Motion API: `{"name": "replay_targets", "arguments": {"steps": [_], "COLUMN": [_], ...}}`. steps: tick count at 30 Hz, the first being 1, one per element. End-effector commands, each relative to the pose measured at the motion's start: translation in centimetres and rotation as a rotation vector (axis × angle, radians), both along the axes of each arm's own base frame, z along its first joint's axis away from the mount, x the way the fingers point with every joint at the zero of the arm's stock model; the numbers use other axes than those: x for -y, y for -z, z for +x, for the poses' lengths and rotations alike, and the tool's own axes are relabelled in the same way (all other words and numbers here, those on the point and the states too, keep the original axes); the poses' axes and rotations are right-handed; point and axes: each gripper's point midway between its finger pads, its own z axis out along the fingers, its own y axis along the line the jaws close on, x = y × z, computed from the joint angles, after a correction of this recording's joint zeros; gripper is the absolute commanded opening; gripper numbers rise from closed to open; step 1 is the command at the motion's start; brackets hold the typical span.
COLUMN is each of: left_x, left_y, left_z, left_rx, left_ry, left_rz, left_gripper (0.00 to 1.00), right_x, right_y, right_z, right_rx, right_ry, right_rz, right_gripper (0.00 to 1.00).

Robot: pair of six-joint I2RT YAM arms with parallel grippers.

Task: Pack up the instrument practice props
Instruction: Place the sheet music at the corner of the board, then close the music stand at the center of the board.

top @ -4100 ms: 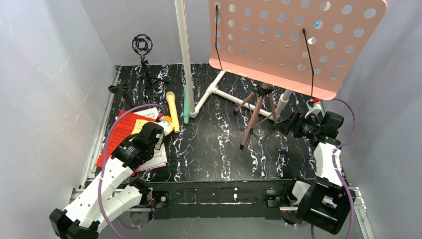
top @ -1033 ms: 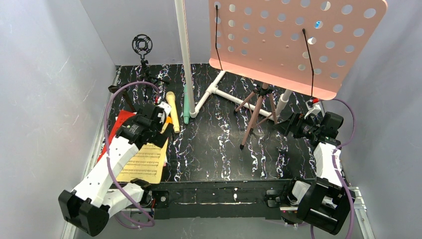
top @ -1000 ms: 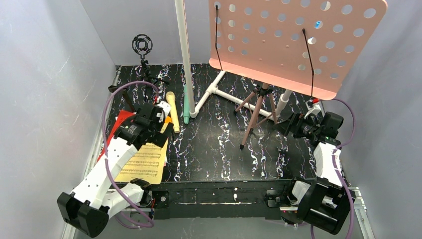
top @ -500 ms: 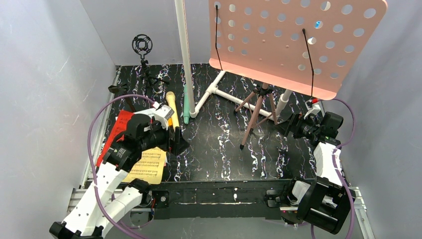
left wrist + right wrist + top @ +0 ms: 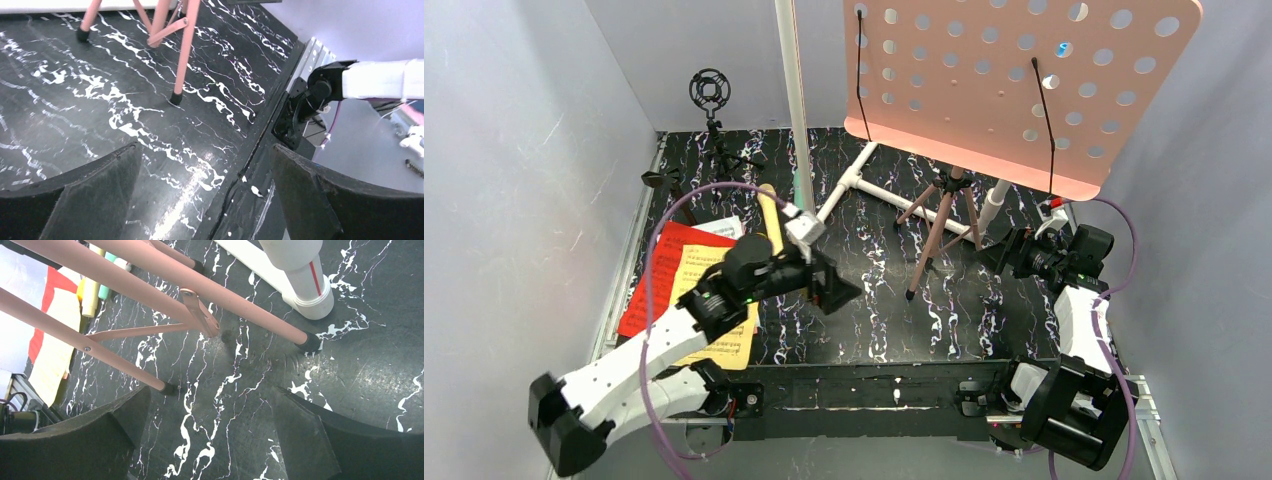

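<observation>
**Left hand**: fingers stood wide apart and held nothing. It hung over the middle of the counter, pointing right toward the near foot of the stand. Bare marbled surface lay between hand and foot.

**Right hand**: fingers were likewise apart and empty. It sat low, just right of the stand's tripod legs and near the counter's right edge.

**Stand:** it stood upright at far right. Its punched pink plate overhung the legs and part of the pipe frame.

**Folder**: it lay flat by the left edge with sheet music on top. The yellow sheet reached past the folder's near edge. Printed staves showed on it, too small to read.

**Microphones:** the yellow microphone and green microphone lay side by side between the folder and the frame's upright pipe.

**Markings:** a red stripe ran down one white post of the frame.
</observation>
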Motion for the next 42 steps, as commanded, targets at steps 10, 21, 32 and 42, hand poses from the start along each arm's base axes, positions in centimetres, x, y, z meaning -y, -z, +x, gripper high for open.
{"name": "replay_targets", "arguments": {"steps": [10,21,32,42], "left_x": [10.3,16.7,18.7,19.5], "left_y": [-0.3,2.1,2.3,2.1], "left_z": [5.1,7.5,8.8,11.0], "left_rx": [0.258,0.157,0.143,0.192], "left_ry": [0.038,0.025,-0.013,-0.115], "left_rz": [0.056,0.038,0.021,0.047], "left_gripper": [0.98,0.83,0.68,0.53], "right_x": [-0.3,-0.3,-0.4,-0.4], "right_y": [-0.6,-0.7,-0.8,-0.7], "right_z": [0.1,0.1,0.0,0.0], "right_rx": [0.064,0.068,0.071,0.068], "right_ry": [-0.049,-0.053,-0.056,-0.057], "right_rz": [-0.029,-0.027,-0.027,-0.026], "right_gripper": [0.98,0.98,0.98,0.98]}}
